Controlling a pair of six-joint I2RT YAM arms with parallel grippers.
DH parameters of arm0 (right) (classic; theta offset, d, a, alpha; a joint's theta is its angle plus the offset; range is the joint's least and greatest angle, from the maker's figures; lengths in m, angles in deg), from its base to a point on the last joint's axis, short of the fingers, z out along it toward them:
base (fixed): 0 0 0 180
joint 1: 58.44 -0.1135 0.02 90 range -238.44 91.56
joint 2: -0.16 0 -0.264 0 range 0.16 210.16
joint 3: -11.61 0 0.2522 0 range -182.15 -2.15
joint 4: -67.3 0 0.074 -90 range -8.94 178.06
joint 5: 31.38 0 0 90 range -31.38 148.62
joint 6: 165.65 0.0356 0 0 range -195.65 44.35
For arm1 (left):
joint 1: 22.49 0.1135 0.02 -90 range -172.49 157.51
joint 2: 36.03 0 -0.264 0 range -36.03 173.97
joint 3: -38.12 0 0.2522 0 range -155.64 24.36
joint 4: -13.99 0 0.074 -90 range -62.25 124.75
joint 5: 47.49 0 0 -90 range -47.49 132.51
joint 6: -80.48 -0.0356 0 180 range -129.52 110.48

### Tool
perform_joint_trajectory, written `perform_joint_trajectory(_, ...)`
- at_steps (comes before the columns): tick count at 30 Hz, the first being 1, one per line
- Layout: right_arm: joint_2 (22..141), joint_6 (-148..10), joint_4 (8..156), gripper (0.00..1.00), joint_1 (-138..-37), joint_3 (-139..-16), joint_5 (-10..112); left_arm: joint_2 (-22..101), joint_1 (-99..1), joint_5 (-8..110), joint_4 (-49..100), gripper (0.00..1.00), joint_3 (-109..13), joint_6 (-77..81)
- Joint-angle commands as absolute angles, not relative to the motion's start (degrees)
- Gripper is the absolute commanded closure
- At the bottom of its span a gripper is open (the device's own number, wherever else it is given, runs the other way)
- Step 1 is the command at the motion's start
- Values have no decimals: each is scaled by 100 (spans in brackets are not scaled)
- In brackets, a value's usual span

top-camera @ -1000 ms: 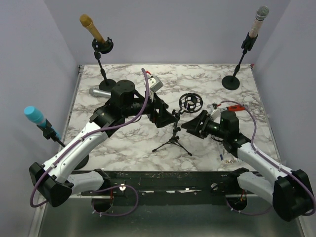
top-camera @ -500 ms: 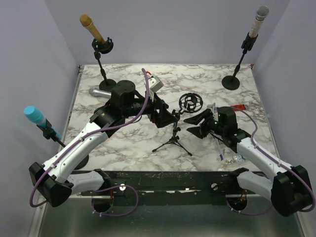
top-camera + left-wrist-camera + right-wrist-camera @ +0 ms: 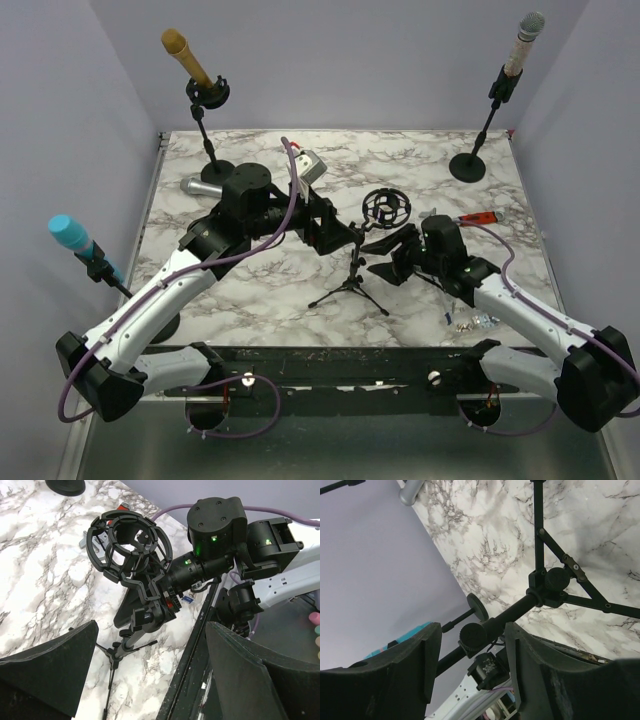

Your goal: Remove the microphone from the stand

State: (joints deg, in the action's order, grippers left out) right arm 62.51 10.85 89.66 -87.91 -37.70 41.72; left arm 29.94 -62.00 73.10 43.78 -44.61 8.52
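Top view, table: a white marble-patterned table [image 3: 400,160] is seen, with the tripod stand [image 3: 352,283] set near its middle.
Top view, room: plain lilac walls [image 3: 350,60] are seen behind and to both sides of the tripod stand.
Top view, microphone: the silver microphone [image 3: 198,186] is laid flat on the marble, well to the rear left of the tripod stand, partly hidden by the left arm [image 3: 170,285].
Top view, mount: the black shock mount [image 3: 386,206] is carried at the top of the tripod stand, leaning to the rear right.
Top view, other stands: a gold microphone [image 3: 188,58] is held far to the rear left of the tripod stand, a grey microphone [image 3: 520,45] far to the rear right, a blue microphone [image 3: 68,233] far to the left.
Top view, grippers: the left gripper [image 3: 335,238] is held just left of the tripod stand's post, the right gripper [image 3: 382,256] just right of it.
Left wrist view: the left fingers [image 3: 50,665] are spread wide and released, nothing being gripped; the tripod stand is seen ahead of them, marble showing through the shock mount's ring.
Right wrist view, tool: the right fingers [image 3: 390,680] are placed just short of the tripod stand's post, which runs slantwise beyond their tips; they are unclenched and nothing is grasped.
Right wrist view, surface: marble is seen under the tripod stand's legs, with lilac wall beyond.
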Motion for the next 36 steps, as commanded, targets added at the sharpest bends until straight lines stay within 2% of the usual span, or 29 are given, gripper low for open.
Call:
perform_joint_trajectory(1, 6306, 1411, 9291, 41, -8992, -3973, 4738, 2795, -6232, 7068, 4349, 8, -4429, 876)
perform_joint_trajectory(5, 6403, 1535, 9317, 42, -9180, -4027, 4902, 2795, -6236, 7068, 4356, 8, -4429, 885)
perform_joint_trajectory(14, 6451, 1691, 9469, 53, -9494, -4167, 5337, 2789, -6238, 7038, 4372, 8, -4437, 893)
perform_joint_trajectory(21, 6528, 1717, 9600, 54, -9683, -4295, 5599, 2786, -6233, 7051, 4354, 8, -4429, 910)
perform_joint_trajectory(24, 6534, 1696, 9592, 61, -9711, -4252, 5712, 2795, -6232, 7057, 4354, 8, -4429, 916)
perform_joint_trajectory(31, 6620, 1585, 9651, 62, -9720, -4258, 5834, 2773, -6235, 7055, 4347, 8, -4419, 920)
perform_joint_trajectory(34, 6667, 1514, 9669, 76, -9733, -4307, 5836, 2787, -6236, 7055, 4352, 8, -4420, 920)
perform_joint_trajectory(36, 6678, 1509, 9648, 82, -9745, -4312, 5832, 2789, -6232, 7048, 4355, 8, -4420, 920)
